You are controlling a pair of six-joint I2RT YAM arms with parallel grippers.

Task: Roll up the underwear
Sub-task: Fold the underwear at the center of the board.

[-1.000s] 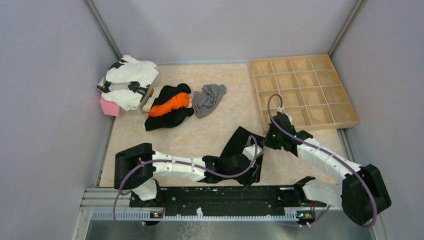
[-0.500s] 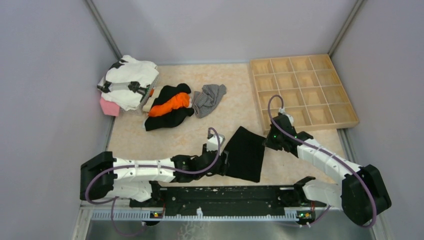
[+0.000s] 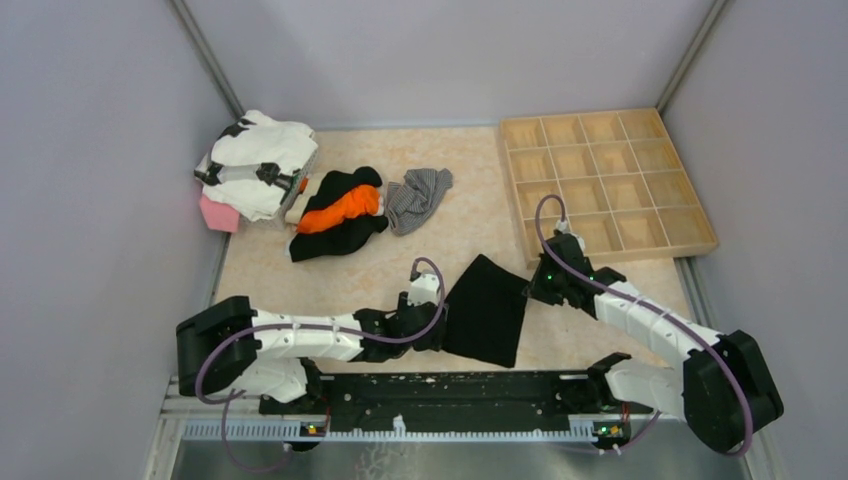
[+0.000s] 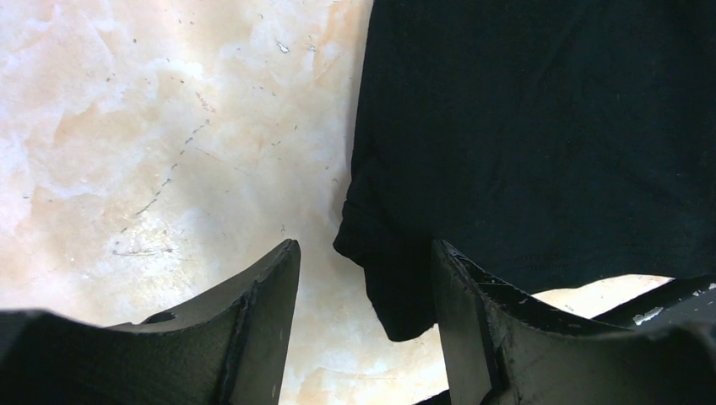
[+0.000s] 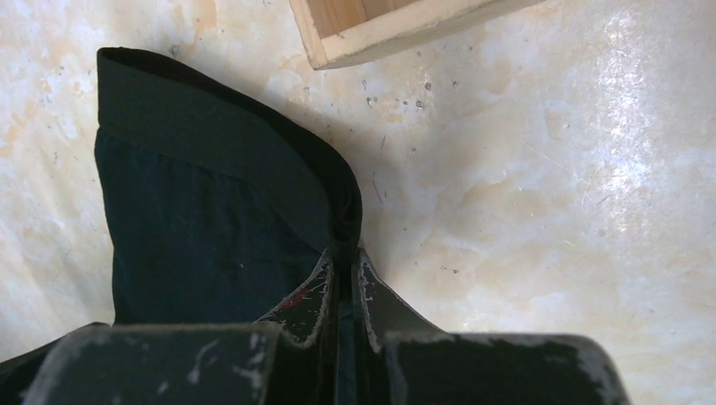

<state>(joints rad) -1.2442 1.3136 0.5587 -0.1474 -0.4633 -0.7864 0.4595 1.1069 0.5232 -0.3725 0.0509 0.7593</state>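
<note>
The black underwear (image 3: 488,310) lies flat beside the wooden tray's (image 3: 620,255) near-left corner. The right gripper (image 5: 342,260) pinches its tray-side edge; the left gripper (image 4: 365,274), jaws apart, faces its opposite edge.

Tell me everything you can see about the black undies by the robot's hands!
The black underwear is plain, soft-looking dark cloth, spread mostly flat on the pale marbled table. A thicker band runs along its far edge. The right gripper is shut on one corner of that band, pulling it up a little. The left gripper is open, its fingers either side of the cloth's left edge, not squeezing. It is not rolled yet.
</note>
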